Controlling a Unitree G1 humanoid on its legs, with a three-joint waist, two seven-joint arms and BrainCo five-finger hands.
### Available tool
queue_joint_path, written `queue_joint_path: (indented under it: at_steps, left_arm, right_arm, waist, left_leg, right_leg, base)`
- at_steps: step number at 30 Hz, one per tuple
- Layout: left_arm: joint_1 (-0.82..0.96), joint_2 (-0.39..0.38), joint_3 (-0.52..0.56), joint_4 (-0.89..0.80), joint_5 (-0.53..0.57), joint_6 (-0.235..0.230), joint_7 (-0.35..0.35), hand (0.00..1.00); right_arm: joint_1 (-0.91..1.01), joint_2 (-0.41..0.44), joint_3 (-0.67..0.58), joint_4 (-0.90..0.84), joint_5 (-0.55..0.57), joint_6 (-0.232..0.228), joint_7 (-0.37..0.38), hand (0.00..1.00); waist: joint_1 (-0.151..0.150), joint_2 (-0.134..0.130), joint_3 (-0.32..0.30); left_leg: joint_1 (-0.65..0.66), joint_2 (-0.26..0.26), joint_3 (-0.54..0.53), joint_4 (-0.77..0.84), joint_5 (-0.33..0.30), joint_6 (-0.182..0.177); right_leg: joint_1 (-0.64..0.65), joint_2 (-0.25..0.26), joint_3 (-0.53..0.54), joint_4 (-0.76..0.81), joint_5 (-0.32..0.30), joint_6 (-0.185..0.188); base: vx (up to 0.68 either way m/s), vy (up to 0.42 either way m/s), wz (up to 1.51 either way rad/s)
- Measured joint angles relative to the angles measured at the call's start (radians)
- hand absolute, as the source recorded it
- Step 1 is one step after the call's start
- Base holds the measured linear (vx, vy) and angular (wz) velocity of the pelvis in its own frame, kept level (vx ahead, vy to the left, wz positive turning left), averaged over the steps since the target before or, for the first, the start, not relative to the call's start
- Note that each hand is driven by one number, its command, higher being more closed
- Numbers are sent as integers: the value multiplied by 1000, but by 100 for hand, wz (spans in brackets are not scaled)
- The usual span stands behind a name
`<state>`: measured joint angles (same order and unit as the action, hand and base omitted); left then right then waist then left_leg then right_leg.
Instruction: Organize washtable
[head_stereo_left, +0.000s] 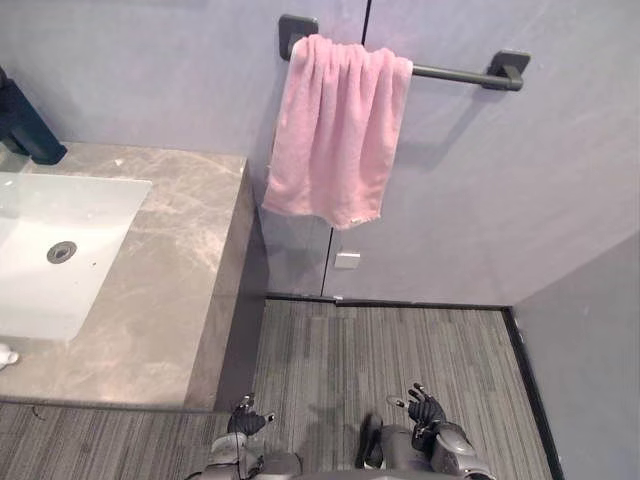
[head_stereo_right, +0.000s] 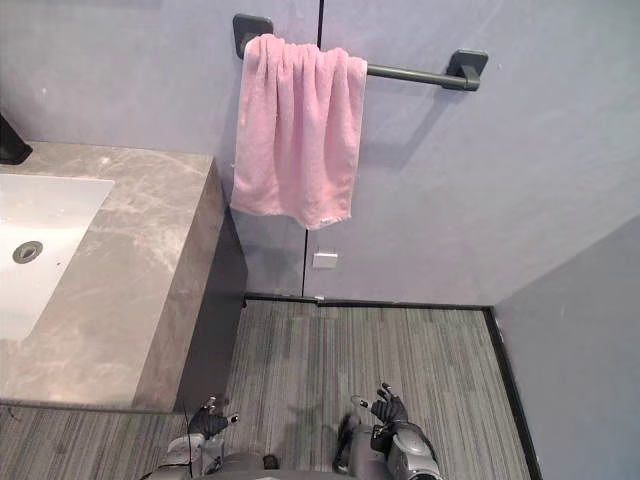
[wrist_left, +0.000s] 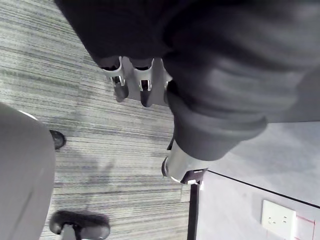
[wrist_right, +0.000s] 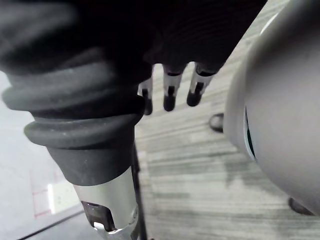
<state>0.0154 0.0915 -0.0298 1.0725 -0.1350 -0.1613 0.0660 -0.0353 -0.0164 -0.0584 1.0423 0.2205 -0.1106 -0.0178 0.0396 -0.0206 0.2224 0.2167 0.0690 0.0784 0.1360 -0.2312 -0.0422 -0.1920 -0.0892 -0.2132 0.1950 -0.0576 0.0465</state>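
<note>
Up on the wall, in the left eye view, the pink towel (head_stereo_left: 335, 130) hangs bunched at one end of its rail (head_stereo_left: 455, 73), beside the worktop (head_stereo_left: 170, 285) and sink (head_stereo_left: 95, 215). Right eye view: my left hand (head_stereo_right: 205, 422) and right hand (head_stereo_right: 388, 408) sit low over the floor (head_stereo_right: 400, 345), well apart from the towel. Left wrist view — fingers (wrist_left: 120, 85) relaxed, empty. Right wrist view — fingers (wrist_right: 169, 96) likewise. I'd raise one hand, pinch a lower corner and spread it gently.

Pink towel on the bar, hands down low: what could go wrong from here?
1. The towel hangs bunched at one end of the bar; a sideways tug could probably slide it off onto the floor.
2. The left hand, open, sits low beside the counter front corner; raising it might clip that edge. The right hand is open too.
</note>
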Motion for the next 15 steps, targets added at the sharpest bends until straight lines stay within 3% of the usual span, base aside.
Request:
queue_joint_path:
  at_steps: [2, 3, 5, 7, 9, 10, 12, 14, 15]
  left_arm:
    - [4, 2, 3, 0, -2, 0, 0, 0]
    - [1, -22, 4, 4, -2, -2, 0, 0]
    - [-1, -41, 5, -1, -2, -4, 0, 0]
    - [0, -59, 42, -4, -1, -2, -1, 0]
    - [-9, -69, 76, -18, -2, -2, 0, 0]
    - [-11, -71, 79, -36, -3, -3, -1, 0]
    - [-17, -71, 76, -48, -8, -5, 0, 0]
    - [-19, -72, 62, -57, -10, -13, -1, 0]
    - [-21, -72, 60, -60, -11, -14, 1, 0]
  right_arm:
    - [16, -1, -6, -2, 1, 1, 0, 0]
    - [13, -9, -23, -6, 0, 0, 1, 0]
    - [10, -18, -49, -5, -1, 2, 0, 0]
    - [11, -17, -54, -5, 0, 2, 0, 0]
    - [19, -18, -59, -5, 4, 4, -2, 0]
    - [31, -14, -59, -5, 5, 4, -3, 0]
    - [35, -10, -59, -3, 5, 4, -4, 0]
    - [26, -11, -58, 1, 6, 4, -5, 0]
    - [23, -10, -57, 13, 8, 4, -5, 0]
  waist:
    - [-6, -20, -12]
    - [-9, 14, -19]
    - [-24, 41, -21]
    - [-25, 49, -24]
    - [-15, 50, -20]
    - [2, 48, -19]
    - [7, 29, -12]
    - [6, 32, -13]
    - [8, 31, -12]
  left_leg:
    - [36, 4, -45, 7, -49, -32]
    - [39, 43, -60, 13, -55, -37]
    - [31, 76, -78, 49, -47, -49]
    - [-25, 110, -82, 185, -42, -58]
    - [-146, 166, -67, 489, -33, -88]
    - [-196, 196, -17, 601, -35, -87]
    - [-246, 190, 37, 597, -41, -78]
    - [-299, 166, 59, 489, -45, -71]
    - [-313, 130, 48, 366, -42, -71]
  right_leg:
    - [4, 0, 49, -15, 158, -8]
    - [-4, 19, 13, 46, 96, -24]
    - [0, 38, -28, 89, 37, -45]
    - [35, 61, -61, 81, 1, -66]
    - [121, 94, -83, 38, -19, -85]
    - [185, 109, -89, 1, -22, -91]
    - [228, 104, -88, -33, -22, -91]
    - [247, 96, -80, -55, -21, -89]
    - [247, 83, -65, -57, -21, -79]
  base:
    - [439, -327, 49]
    - [364, -302, 56]
    - [348, -281, 52]
    - [304, -288, 38]
    - [280, -253, 26]
    - [237, -170, 10]
    - [201, -102, 2]
    - [162, -2, -12]
    - [133, 113, -34]
